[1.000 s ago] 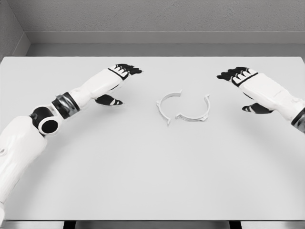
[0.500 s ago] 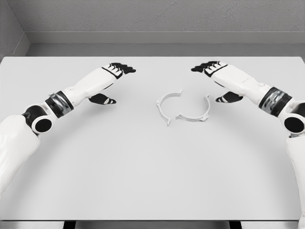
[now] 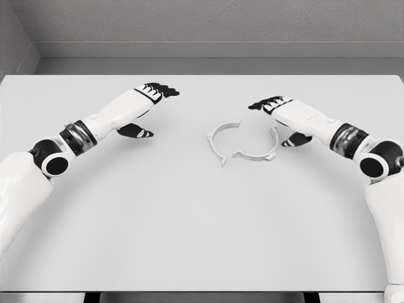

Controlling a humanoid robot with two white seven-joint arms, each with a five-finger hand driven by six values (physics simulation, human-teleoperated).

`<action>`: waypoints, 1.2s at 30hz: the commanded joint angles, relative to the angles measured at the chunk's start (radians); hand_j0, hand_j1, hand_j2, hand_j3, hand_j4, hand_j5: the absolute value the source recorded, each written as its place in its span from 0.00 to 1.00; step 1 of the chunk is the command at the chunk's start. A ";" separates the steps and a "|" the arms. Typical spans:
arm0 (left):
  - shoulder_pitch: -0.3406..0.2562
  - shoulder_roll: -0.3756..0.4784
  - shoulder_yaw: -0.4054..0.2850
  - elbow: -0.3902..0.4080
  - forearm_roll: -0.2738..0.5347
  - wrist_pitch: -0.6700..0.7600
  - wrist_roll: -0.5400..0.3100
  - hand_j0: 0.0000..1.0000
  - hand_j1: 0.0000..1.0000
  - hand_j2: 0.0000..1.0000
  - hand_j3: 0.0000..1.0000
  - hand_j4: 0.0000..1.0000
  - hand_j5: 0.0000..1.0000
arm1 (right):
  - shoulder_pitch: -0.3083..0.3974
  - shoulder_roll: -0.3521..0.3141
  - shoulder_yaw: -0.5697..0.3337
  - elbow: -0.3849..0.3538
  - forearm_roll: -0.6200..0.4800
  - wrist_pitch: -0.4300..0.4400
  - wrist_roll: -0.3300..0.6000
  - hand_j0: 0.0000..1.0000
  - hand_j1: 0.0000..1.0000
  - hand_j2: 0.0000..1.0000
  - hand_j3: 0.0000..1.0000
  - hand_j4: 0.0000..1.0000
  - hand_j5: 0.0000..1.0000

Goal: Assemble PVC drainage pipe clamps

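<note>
L arm comes in from the lower left over the white counter (image 3: 189, 240). Left hand (image 3: 140, 104) hovers well to the left of the clamp halves, fingers extended and relaxed, gripping nothing, thumb hanging below the palm. Left clamp half (image 3: 221, 140) lies flat near counter centre, its arc opening to the right; right clamp half (image 3: 260, 149) sits just beside it, arc opening upward, ends close but not joined. Right hand (image 3: 285, 113) is just right of the right clamp half, above its far tab, fingers open and pointing left, holding nothing.
</note>
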 commanded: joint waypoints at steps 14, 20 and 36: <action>0.000 0.002 0.003 0.000 0.007 0.000 0.001 1.00 1.00 1.00 1.00 1.00 1.00 | -0.034 0.023 0.011 0.069 0.034 0.003 -0.001 1.00 1.00 1.00 1.00 1.00 1.00; 0.000 0.002 0.003 0.000 0.007 0.000 0.001 1.00 1.00 1.00 1.00 1.00 1.00 | -0.038 0.041 0.016 0.064 0.034 0.003 -0.001 1.00 1.00 1.00 1.00 1.00 1.00; -0.002 0.007 0.004 0.001 0.007 0.000 0.001 1.00 1.00 1.00 1.00 1.00 1.00 | -0.058 0.067 0.032 0.065 0.036 0.003 -0.001 1.00 1.00 1.00 1.00 1.00 1.00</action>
